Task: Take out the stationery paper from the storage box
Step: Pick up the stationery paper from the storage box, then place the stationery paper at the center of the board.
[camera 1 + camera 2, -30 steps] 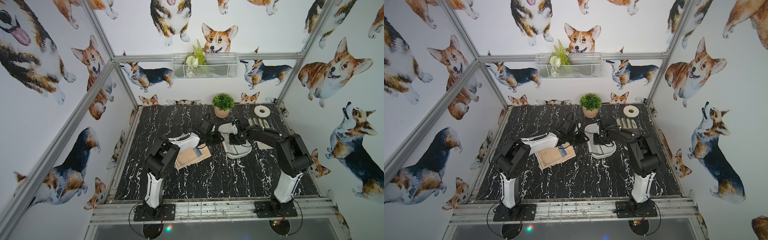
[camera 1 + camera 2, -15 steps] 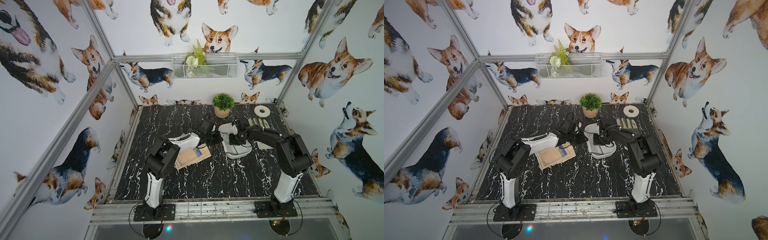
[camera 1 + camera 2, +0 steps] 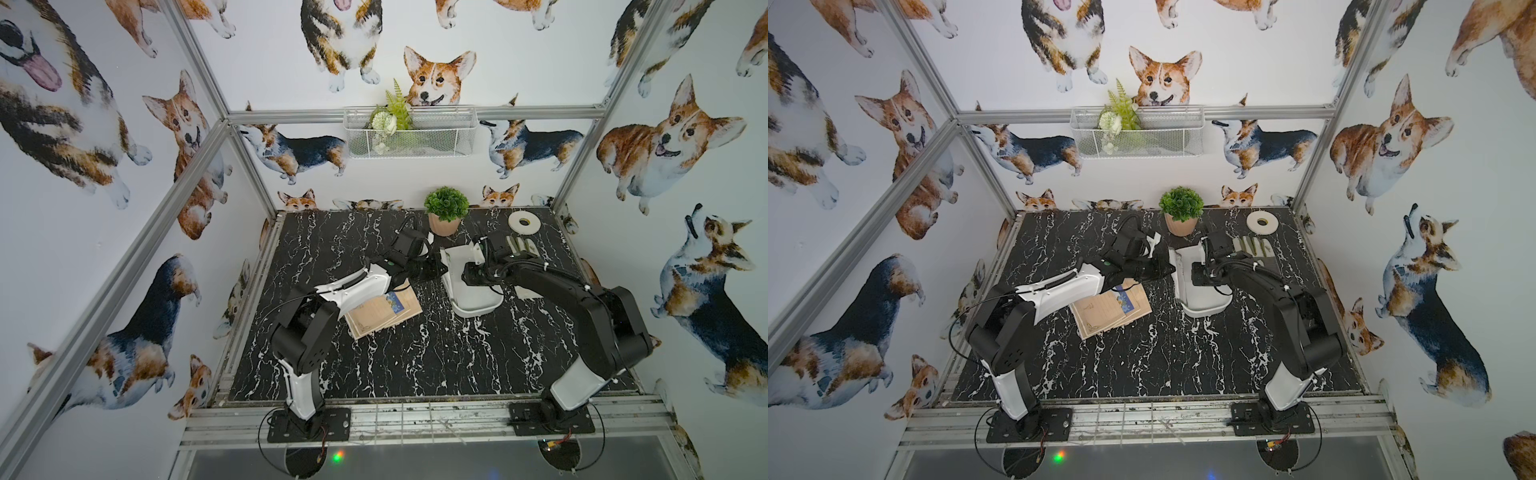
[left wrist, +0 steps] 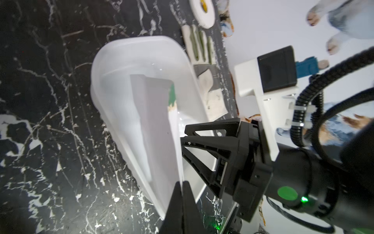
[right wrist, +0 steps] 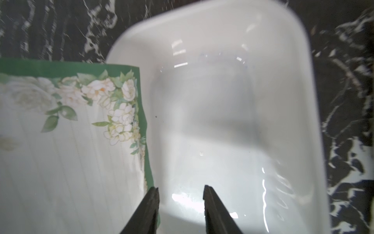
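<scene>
Glossy white box (image 5: 222,40) with rounded corners, on the black, white-veined tabletop (image 3: 374,365). The left pincer (image 4: 180,185), pressed together, pinches the edge of a thin green-bordered sheet (image 4: 157,131) standing on edge inside the box. The right pincer (image 5: 181,192), spread and empty, hangs over the box floor. Its wrist view alone shows the sheet's white flowers and ruled lines. Only the top views show tan sheets (image 3: 382,311) stacked flat beside the box.

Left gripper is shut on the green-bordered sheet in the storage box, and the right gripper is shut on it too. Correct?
No: the right gripper is open, nothing between its jaws, as the right wrist view shows. The left gripper is shut on the green-bordered sheet in the storage box.
</scene>
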Controlling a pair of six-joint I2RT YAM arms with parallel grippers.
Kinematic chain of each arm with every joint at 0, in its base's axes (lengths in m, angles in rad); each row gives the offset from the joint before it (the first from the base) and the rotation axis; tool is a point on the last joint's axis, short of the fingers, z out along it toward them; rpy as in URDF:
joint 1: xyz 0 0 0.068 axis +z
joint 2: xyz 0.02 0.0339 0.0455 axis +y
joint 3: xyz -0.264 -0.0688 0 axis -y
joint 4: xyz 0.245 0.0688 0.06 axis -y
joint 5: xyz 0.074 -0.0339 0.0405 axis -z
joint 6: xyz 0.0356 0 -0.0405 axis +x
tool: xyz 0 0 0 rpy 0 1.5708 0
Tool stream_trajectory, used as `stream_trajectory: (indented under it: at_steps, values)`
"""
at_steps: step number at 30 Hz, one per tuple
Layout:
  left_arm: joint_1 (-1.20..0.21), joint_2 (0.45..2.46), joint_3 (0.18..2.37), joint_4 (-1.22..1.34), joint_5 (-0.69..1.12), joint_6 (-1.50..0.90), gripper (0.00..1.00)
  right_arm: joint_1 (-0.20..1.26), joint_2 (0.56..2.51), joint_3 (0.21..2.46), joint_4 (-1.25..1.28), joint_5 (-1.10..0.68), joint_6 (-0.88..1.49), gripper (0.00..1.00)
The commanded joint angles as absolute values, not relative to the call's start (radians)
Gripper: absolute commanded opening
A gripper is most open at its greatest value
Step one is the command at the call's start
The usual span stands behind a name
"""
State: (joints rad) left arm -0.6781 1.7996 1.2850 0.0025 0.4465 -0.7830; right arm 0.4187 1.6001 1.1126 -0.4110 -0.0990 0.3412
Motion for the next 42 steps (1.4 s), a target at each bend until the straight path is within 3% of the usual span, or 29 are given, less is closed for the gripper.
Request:
stream_trajectory:
  at_steps: [1,3,4,6,9,14,29,34,42]
  values:
    - [-0.645,1.718,1.22,0.178,0.599,-0.78,0.0,0.419,1.473,1.082,-0.369,-0.086,0.374,0.53]
    - [-0.604,1.689,1.156,0.332,0.726,-0.843,0.0,0.398,1.378,1.031,-0.304,-0.184,0.389,0.62]
    - [-0.581,1.678,1.123,0.41,0.781,-0.89,0.0,0.357,1.316,0.974,-0.2,-0.348,0.424,0.71]
    - [-0.529,1.664,1.04,0.654,0.901,-1.037,0.0,0.263,1.237,0.856,0.034,-0.609,0.566,0.79]
    - [-0.469,1.623,0.943,1.058,1.005,-1.292,0.0,0.123,1.207,0.651,0.728,-0.899,0.973,0.94]
    - [-0.444,1.615,0.905,1.368,1.054,-1.474,0.0,0.122,1.424,0.675,1.383,-1.077,1.484,0.96]
    - [-0.443,1.548,0.905,1.26,1.056,-1.404,0.0,0.315,1.554,0.787,1.384,-1.092,1.455,0.93]
    - [-0.443,1.547,0.906,1.239,1.054,-1.392,0.0,0.325,1.562,0.801,1.384,-1.08,1.46,0.83]
    - [-0.438,1.517,0.897,1.144,1.058,-1.33,0.0,0.325,1.549,0.803,1.384,-1.081,1.456,0.48]
